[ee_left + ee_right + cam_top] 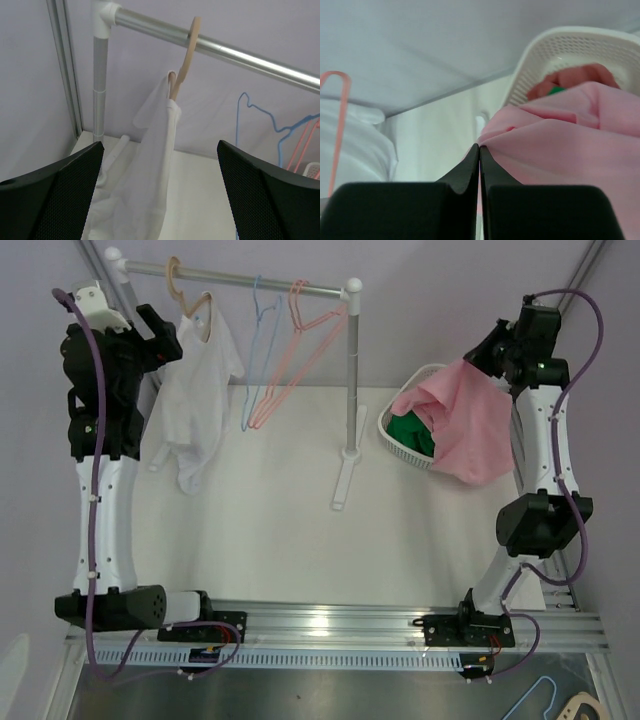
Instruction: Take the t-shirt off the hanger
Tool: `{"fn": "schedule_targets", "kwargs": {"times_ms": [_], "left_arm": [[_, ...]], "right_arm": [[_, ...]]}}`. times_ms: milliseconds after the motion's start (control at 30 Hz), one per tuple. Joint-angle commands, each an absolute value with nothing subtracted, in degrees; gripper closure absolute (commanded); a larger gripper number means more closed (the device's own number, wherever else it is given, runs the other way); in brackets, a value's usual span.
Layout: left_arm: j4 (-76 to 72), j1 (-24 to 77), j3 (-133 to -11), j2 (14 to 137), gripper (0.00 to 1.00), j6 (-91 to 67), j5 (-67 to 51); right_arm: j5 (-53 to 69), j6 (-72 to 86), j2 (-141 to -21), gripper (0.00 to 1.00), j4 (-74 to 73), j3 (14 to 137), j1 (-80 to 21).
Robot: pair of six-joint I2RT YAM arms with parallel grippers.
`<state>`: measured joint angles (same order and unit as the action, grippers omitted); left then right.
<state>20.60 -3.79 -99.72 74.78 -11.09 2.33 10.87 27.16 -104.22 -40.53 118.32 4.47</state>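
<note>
Table (260,540) | t-shirt (195,400) hangs vertical, hem down | left tool (157,150) agape, empty | right tool (479,150) apparently clamps pink cloth (560,140)

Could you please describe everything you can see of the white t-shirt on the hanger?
The white t-shirt is thin, soft-looking fabric, hanging limp and bunched from a tan hanger hooked over the metal rail near its left end. It droops unevenly, and its lower end seems to reach the table. The open left gripper sits beside it, not gripping it.

A robotics lab bench — white table (270,540), aluminium rail (330,625), bare pale walls (430,300).
</note>
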Motion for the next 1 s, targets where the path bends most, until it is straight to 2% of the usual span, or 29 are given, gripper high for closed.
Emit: {"fn": "schedule_targets", "kwargs": {"times_ms": [0, 167, 233, 400, 533, 767, 800, 833, 867, 900, 967], "left_arm": [[18.99, -4.22, -98.87, 79.7, 0.01, -11.43, 1.06], [15.39, -4.22, -98.0, 83.93, 0.0, -11.78, 0.44], [15.38, -4.31, -101.66, 87.34, 0.0, -11.25, 0.44], [17.84, -4.31, -109.15, 95.44, 0.0, -10.72, -1.41], [18.02, -4.31, -112.94, 99.05, 0.01, -11.07, -1.06], [15.73, -4.13, -111.63, 96.07, 0.0, -11.51, 0.69], [14.95, -4.22, -111.1, 94.41, 0.0, -11.43, 1.4], [14.42, -4.13, -109.96, 93.44, 0.01, -11.25, 1.58], [13.98, -4.13, -109.08, 92.56, 0.01, -11.08, 2.19], [13.63, -4.22, -108.81, 91.16, 0.01, -10.9, 2.46], [13.54, -4.13, -108.89, 90.09, 0.0, -10.37, 2.55]], "right_arm": [[17.46, 26.46, -109.41, 1.0, -39.48, 124.45, 2.2], [19.42, 26.28, -119.67, 1.0, -39.8, 137.52, 1.49], [21.0, 26.72, -122.77, 1.0, -39.9, 141.24, 1.84], [16.8, 26.89, -128.57, 1.0, -38.06, 130.02, 1.06], [12.23, 26.46, -126.83, 1.0, -33.33, 116.76, 0.62], [10.37, 24.79, -124.45, 0.98, -34.1, 116.54, 0.44], [10.2, 24.7, -124.45, 0.69, -34.28, 116.8, 0.35], [10.02, 24.78, -124.45, 0.53, -34.36, 117.07, 0.35], [9.76, 24.7, -124.19, 0.26, -34.45, 117.07, 0.18], [9.32, 24.7, -123.93, 0.18, -34.37, 116.9, 0.18], [8.79, 24.96, -123.23, 0.09, -34.1, 116.72, 0.18]]}}
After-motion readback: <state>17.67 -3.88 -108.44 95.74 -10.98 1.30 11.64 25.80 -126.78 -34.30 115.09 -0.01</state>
